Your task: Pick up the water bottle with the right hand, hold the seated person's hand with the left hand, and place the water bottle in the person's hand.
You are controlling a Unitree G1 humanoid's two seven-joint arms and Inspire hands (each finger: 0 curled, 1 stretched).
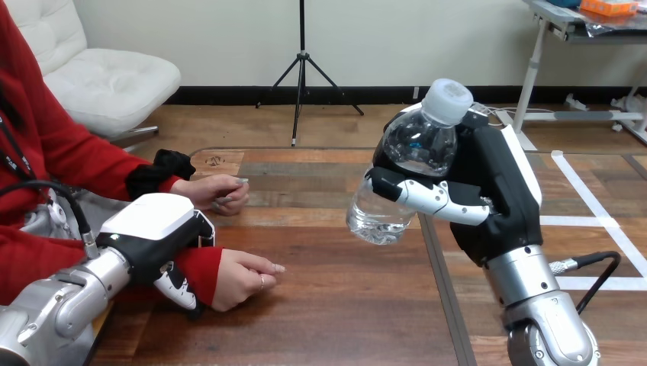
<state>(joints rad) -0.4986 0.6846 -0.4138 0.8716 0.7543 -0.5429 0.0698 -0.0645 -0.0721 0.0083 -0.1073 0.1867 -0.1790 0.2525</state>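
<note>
One bottle in R hand, prob. clear of wood table.

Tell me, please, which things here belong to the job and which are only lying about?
In the job:
- water bottle, held up by the right hand
- left hand, curled round the wrist of the person's nearer hand

Lying about:
- person's farther hand, resting on the table

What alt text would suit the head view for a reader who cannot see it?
The robot's right hand grips a clear water bottle, tilted, above the wooden table. Its left hand curls round the person's nearer wrist at the view's left, the person's nearer hand resting on the table.
</note>
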